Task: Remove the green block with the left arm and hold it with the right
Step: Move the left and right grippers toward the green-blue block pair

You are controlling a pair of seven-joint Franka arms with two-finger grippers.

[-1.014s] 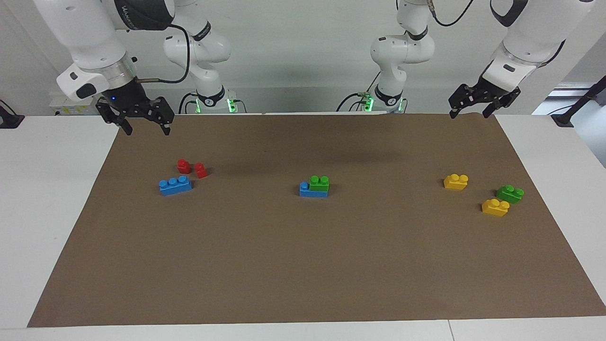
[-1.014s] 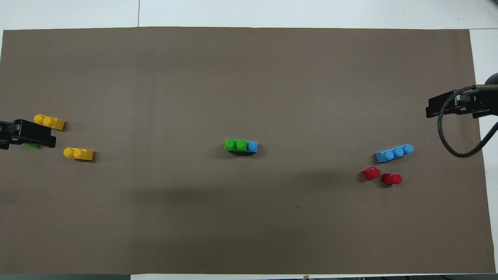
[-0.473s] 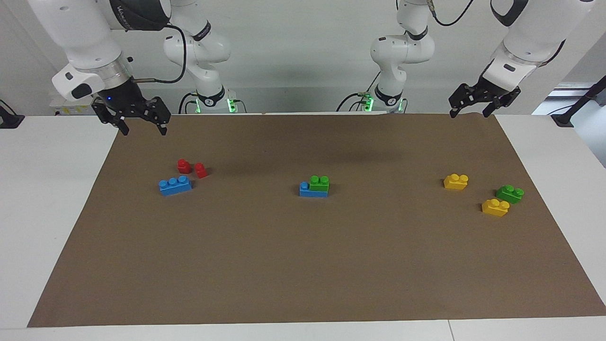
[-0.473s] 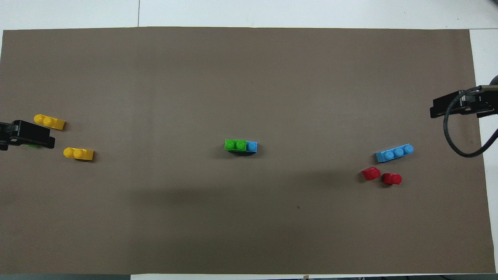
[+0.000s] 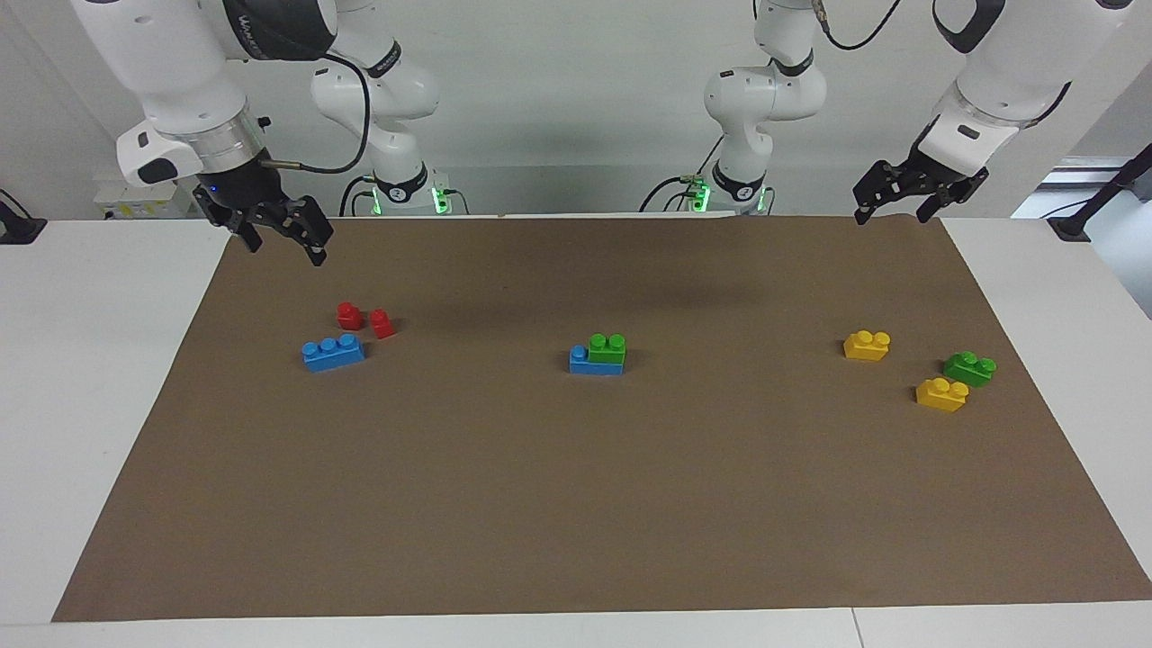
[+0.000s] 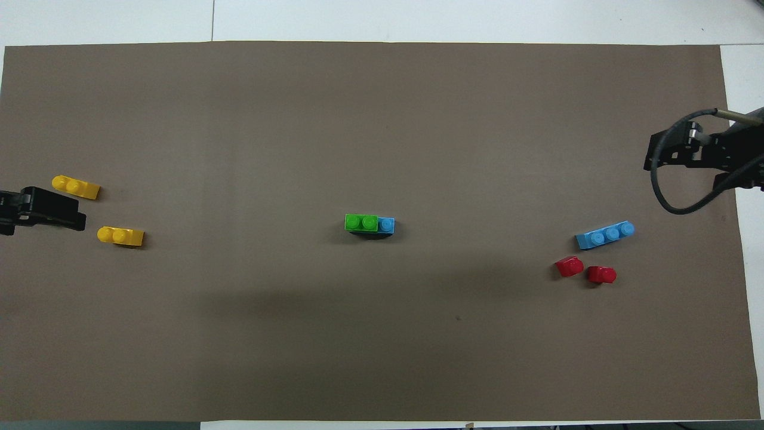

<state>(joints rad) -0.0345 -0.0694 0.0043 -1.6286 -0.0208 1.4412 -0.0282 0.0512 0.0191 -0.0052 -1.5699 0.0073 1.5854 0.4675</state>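
- Even, bright light falls from above; both views are sharp.
- Soft, broad shadows lie on the brown mat (image 5: 576, 468), darkest nearer the robots.
- Each brick casts only a small shadow.
- No glare shows.

The right arm comes down from the upper corner of the facing view, its white forearm ending in a silver wrist ring. A thin black cable loops from the wrist. The right gripper (image 5: 282, 240) (image 6: 686, 156) hangs in the air over the robots' edge of the bench, its fingers (image 5: 317, 254) spread apart.

The left arm slopes down from the other upper corner. The left gripper (image 5: 894, 214) (image 6: 42, 209) hovers above its own end of the bench, fingers (image 5: 861, 216) apart and pointing downward.
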